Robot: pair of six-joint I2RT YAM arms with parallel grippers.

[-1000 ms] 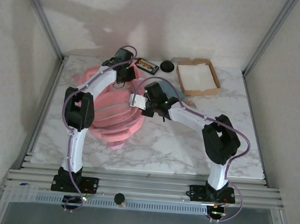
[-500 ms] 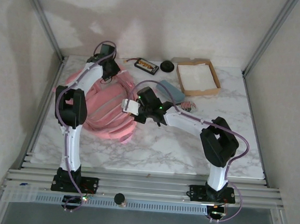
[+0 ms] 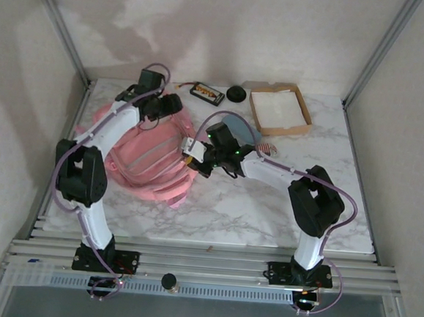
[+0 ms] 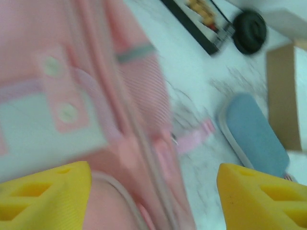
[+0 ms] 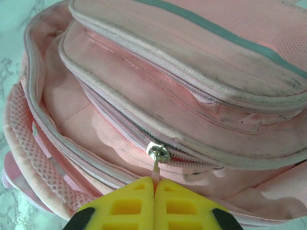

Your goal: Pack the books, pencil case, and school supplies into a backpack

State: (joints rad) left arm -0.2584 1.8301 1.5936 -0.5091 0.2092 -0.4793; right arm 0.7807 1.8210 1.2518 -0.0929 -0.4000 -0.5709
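Right gripper point(image 5: 154, 184): at the backpack's near-right edge. The yellow fingers are pressed together, pinching the little metal zipper pull point(image 5: 158, 155), so it's clamped on that.
Backpack point(image 3: 142, 157): the big pink one, lying on the left half of the marble table point(image 3: 267, 207). From the right wrist view you can see stacked zip pockets with a grey-blue stripe on top. The seam by the pull looks mostly zipped, tbh.
Left gripper point(image 4: 152, 182): hanging over the backpack's far edge. The two yellow fingers are well apart with nothing between them, just pink fabric and strap underneath. That view is pretty blurry.
Blue pencil case point(image 4: 256, 136): on the table to the right of the backpack, close to it but not touching, partly behind the right arm in the top view.
Striped thing point(image 3: 266, 147): small pink-and-white bit further right of the backpack, past the pencil case. Can't tell what it is.
Dark book point(image 3: 206, 93): flat on the table beyond the backpack's far-right corner, dark cover with gold print, clear of the bag.
Black round thing point(image 3: 236, 93): just right of the dark book, also beyond the backpack.
Cardboard tray point(image 3: 304, 111): the farthest right of the backpack's far side, shallow with a white lining inside.
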